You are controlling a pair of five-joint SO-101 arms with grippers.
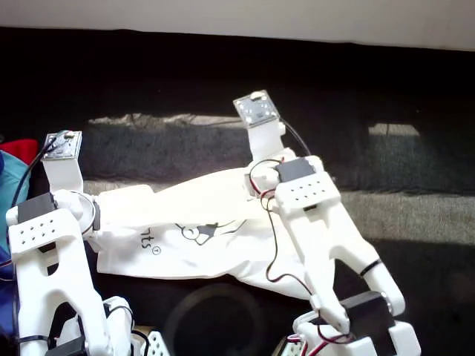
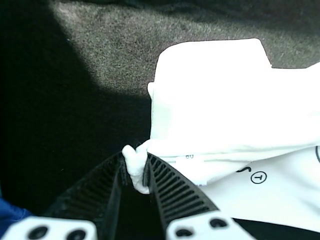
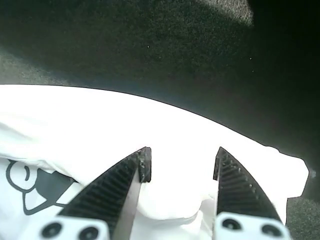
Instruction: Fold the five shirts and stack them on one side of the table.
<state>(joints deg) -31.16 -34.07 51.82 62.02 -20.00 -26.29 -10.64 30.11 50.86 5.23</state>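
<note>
White plastic arms fill the near edge of the table [image 1: 185,74] in the high view: the left arm [image 1: 44,237] by the near left corner, the right arm [image 1: 326,230] coming in from the near right, with thin red and black wires [image 1: 271,252] looping along it. Between them a white shirt [image 1: 200,222] lies spread and rumpled across the middle of the table, a dark print [image 1: 197,231] facing up. Both arms reach over it, the left at its left end, the right at its far edge, each covering part of the cloth. A red cloth [image 1: 18,148] and a blue cloth [image 1: 7,178] sit bunched at the left edge. The table has a dark, felt-like cover with bands of sunlight across it; a pale wall [image 1: 223,15] runs behind.

From the left wrist, the left gripper [image 2: 135,165] has its black ribbed fingers [image 2: 172,190] together, clamped on a small pinch of the shirt's edge. A folded flap of smooth white cloth lies just past them on the speckled dark cover.

From the right wrist, the right gripper [image 3: 182,155] hangs with its ribbed fingers [image 3: 125,175] apart. The shirt's soft, wavy edge lies between and below them; whether they touch it I cannot tell. Dark cover lies beyond.
</note>
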